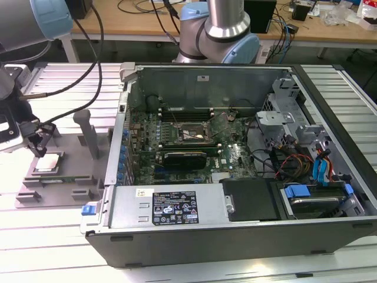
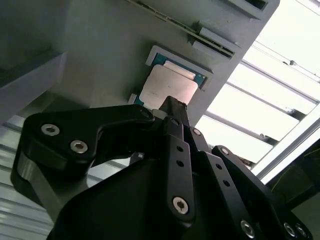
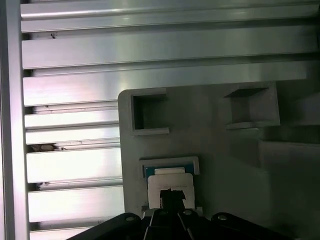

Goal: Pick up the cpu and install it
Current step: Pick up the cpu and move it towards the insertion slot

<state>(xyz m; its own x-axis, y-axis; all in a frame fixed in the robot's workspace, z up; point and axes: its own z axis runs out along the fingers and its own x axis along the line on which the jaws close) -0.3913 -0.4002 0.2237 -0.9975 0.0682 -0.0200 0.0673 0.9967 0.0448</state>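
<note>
End effector [image 1: 40, 151], fingers drawn together, hangs tip-down just above cpu [image 1: 48, 162] on gray fixture [image 1: 66, 184].

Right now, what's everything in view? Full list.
cpu: 1, silvery, in a pocket of the fixture plate, exterior view's left.
fixture plate: 1, grey, on the table beside the case.
computer case: 1, dark grey, open, centre.
socket frame: 1, black and metal, inside the case.
card: 1, black, next to the socket frame.
table: 1, slatted aluminium.
arm: 1, silver and blue, behind the case.
gripper: 1, black, over the cpu; contact unclear.
</note>
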